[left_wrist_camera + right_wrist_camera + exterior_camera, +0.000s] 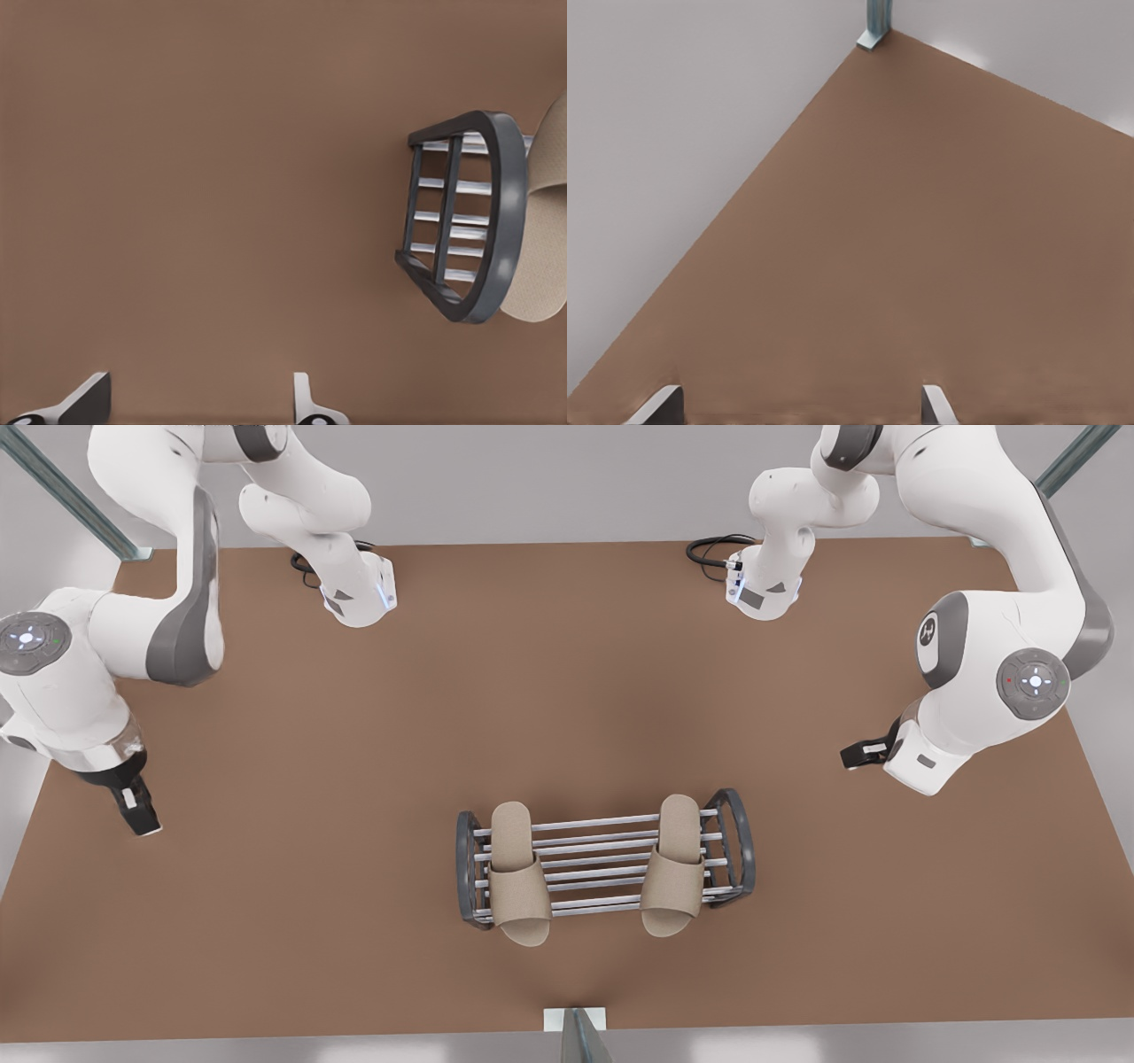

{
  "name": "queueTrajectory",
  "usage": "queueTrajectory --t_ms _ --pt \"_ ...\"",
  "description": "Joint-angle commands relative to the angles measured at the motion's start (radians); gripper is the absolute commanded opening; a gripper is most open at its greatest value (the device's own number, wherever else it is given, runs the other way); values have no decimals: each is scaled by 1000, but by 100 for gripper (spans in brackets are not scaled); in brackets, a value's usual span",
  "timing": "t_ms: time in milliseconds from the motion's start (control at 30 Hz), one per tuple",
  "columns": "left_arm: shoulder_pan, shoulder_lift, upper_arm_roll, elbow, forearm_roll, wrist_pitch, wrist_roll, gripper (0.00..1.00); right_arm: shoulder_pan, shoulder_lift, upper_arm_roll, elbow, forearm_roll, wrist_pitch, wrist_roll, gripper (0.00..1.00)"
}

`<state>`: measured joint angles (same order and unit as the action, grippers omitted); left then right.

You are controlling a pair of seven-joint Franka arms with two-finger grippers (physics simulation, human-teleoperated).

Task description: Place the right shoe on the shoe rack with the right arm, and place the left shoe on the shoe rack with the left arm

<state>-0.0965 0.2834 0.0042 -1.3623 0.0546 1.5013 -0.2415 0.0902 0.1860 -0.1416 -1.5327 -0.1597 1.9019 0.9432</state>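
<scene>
Resting across the shoe rack, both shoes already lie where the task wants them, so I judge the placing done and the arms simply parked clear.

The right hand hangs well away from the rack, off its far end, fingers spread apart and holding nothing, aimed at a bare corner of the counter. The right shoe sits at the rack end nearest this hand. The left hand waits well off the opposite end, also spread and empty, looking toward that end frame. The left shoe lies just beyond the frame from it.

Each shoe sits at its own arm's end, probably so neither arm had to cross the other. Their toes overhang the front bar, while the bars carry the soles.

Both shoes are open-toed slippers of soft beige, felt-like fabric with a broad strap. The rack has thin, pale, shiny bars between dark grey, rounded end frames. The counter is flat, matte brown.
</scene>
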Motion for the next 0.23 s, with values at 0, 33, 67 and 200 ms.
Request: queueTrajectory --t_ms 0,33,67,200 --pt "0 0 0 -1 1 -1 -50 100 33 9 -3 -17 222 -195 -934 100" --pt "0 2 -1 -3 1 -1 -48 100 42 21 0 -18 256 -185 -926 100" --pt "0 2 -1 -3 1 -1 -48 100 42 36 4 -15 258 -172 -925 100" --pt "0 5 -1 -3 -1 -1 -48 100 31 17 -7 26 212 -201 -949 100"
